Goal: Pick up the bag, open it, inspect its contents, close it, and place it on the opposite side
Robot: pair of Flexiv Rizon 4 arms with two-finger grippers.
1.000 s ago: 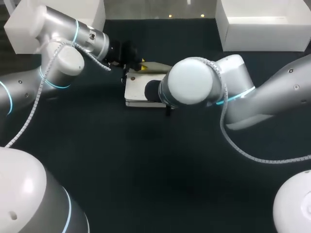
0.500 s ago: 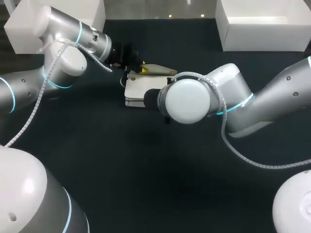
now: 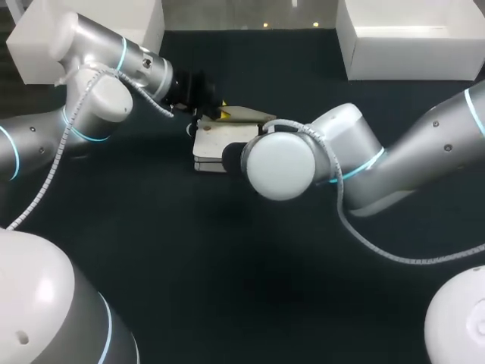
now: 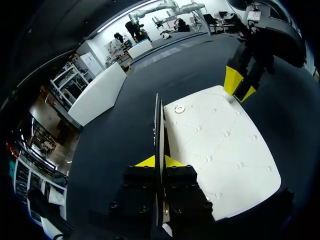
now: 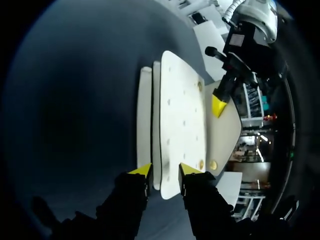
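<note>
The white quilted bag point(image 3: 212, 144) lies flat on the dark table point(image 3: 227, 288) in the middle. Its flap point(image 3: 246, 115) stands raised, and my left gripper point(image 3: 214, 108) is shut on the flap's edge point(image 4: 158, 135), the thin panel running straight between its yellow tips point(image 4: 159, 161). The bag's quilted face point(image 4: 220, 145) spreads beside that gripper. My right gripper point(image 5: 165, 171) meets the bag's opposite edge, with one finger under and one over the stacked white layers point(image 5: 182, 110), both touching them. In the head view the right wrist point(image 3: 280, 165) hides that gripper. The left wrist view shows its yellow tips point(image 4: 236, 82) at the bag's far end.
A white box point(image 3: 413, 38) stands at the back right corner. Another white box point(image 3: 91, 26) sits at the back left, behind my left arm point(image 3: 98, 95). Bare dark tabletop spreads in front of the bag.
My right arm has lowered its gripper a little, its wrist still over the bag's right end. Its fingers have parted from shut and now straddle the bag's edge. The left gripper has kept the flap.
</note>
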